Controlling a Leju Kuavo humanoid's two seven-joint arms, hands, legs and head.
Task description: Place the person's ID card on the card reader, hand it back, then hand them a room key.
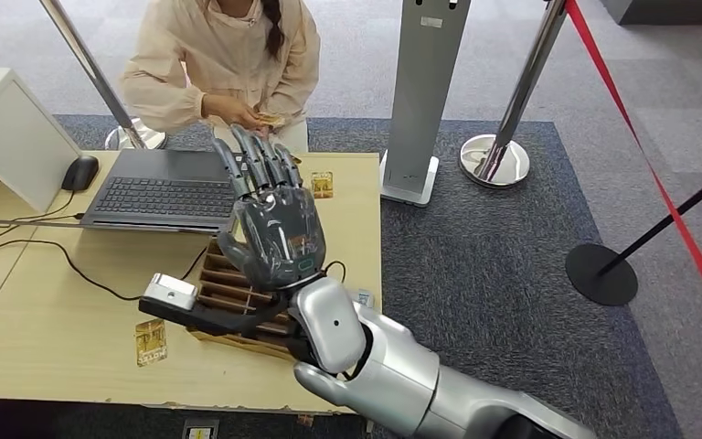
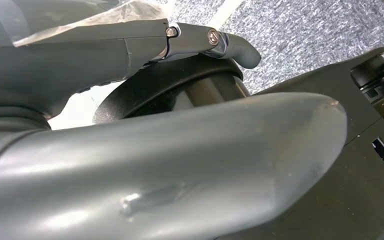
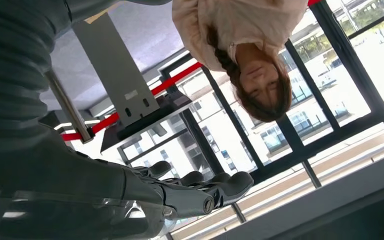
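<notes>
The right robot hand (image 1: pixel 270 215) hovers spread and empty over the table (image 1: pixel 55 320), while the card (image 1: pixel 270 120), seemingly in the person's hands (image 1: pixel 242 113), looks thin, stiff, slippery: pinch its edge.

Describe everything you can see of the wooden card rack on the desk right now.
The wooden card rack is a light-brown slotted tray, with dark gaps between its dividers. It sits on the tan desk near the front edge, in front of the laptop. The raised right hand and forearm cover much of it. The robot's wrist camera, on a black bracket, juts out over the rack's left side. Whether the slots hold cards is hidden.
</notes>
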